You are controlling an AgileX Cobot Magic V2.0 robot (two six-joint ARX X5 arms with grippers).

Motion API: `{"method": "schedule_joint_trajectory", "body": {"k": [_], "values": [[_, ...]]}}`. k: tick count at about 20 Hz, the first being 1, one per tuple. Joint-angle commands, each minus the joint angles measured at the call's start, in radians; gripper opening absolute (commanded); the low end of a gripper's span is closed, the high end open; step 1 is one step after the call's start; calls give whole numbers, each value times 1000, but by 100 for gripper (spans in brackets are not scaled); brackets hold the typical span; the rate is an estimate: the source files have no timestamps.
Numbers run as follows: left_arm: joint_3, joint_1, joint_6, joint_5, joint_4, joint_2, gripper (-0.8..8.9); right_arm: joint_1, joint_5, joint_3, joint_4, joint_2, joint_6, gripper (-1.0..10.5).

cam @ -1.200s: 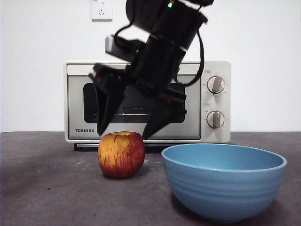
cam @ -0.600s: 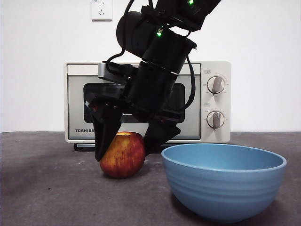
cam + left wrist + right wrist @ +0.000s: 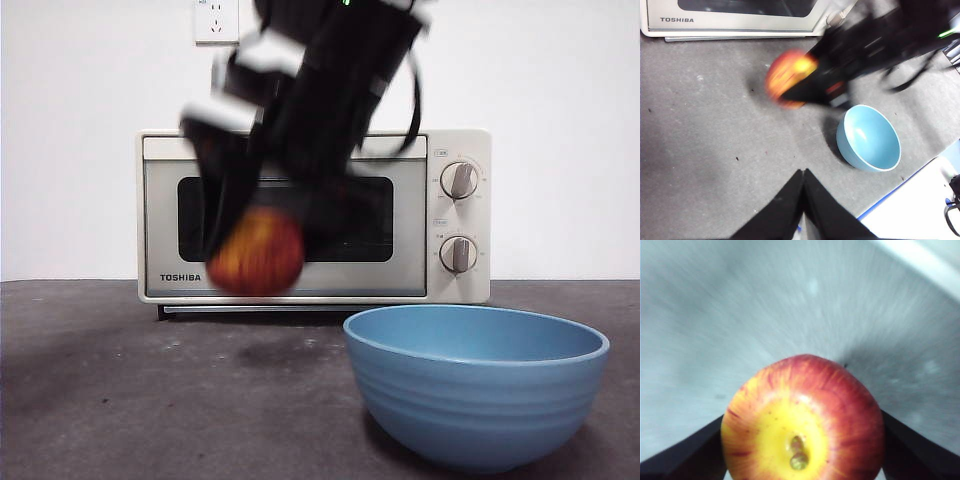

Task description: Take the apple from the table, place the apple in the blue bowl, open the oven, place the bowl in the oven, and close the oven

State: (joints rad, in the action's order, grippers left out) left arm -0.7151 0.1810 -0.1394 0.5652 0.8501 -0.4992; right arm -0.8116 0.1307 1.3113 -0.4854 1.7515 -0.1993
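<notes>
The red apple (image 3: 257, 252) with its yellowish top hangs above the table (image 3: 120, 400), blurred by motion, in front of the oven (image 3: 160, 215) door. My right gripper (image 3: 265, 250) is shut on the apple (image 3: 802, 420), one black jaw on each side of it. The left wrist view shows the apple (image 3: 789, 77) in the right gripper (image 3: 807, 85), off the table and beside the blue bowl (image 3: 869, 138). The blue bowl (image 3: 475, 395) stands empty at the front right. My left gripper (image 3: 802, 172) is shut, holds nothing and stays back from the apple. The oven (image 3: 735, 20) door is closed.
Two grey knobs (image 3: 459, 180) sit on the oven's right side. A wall socket (image 3: 216, 20) is above the oven. A white surface (image 3: 920, 210) with a blue edge lies beyond the table's corner near the bowl.
The right gripper came down around the apple, closed on it and has lifted it off the table. The bowl and oven have not moved.
</notes>
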Motion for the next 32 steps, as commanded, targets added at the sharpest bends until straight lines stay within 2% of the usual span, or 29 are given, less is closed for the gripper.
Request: {"method": "schedule_joint_trajectory", "body": {"k": [1, 5, 8, 12, 19, 26, 32], "values": [[-13, 3, 23, 3, -5, -3, 7, -11, -14, 28, -80, -78, -1, 331], [-13, 3, 24, 3, -6, -3, 7, -14, -70, 14, -253, -226, 13, 332], [-13, 3, 27, 3, -6, -3, 7, -30, -88, -72, -278, -323, 13, 332], [-13, 3, 27, 3, -7, -3, 7, -43, -118, -269, -236, -423, -5, 332], [-13, 3, 26, 4, -4, -3, 7, -51, -105, -550, -6, -446, -63, 333], [-13, 3, 26, 3, -5, -4, 7, -83, -94, -605, 37, -445, -78, 438], [-13, 3, 23, 4, -13, -18, 7, -89, -130, -600, 37, -446, -73, 441]]}}
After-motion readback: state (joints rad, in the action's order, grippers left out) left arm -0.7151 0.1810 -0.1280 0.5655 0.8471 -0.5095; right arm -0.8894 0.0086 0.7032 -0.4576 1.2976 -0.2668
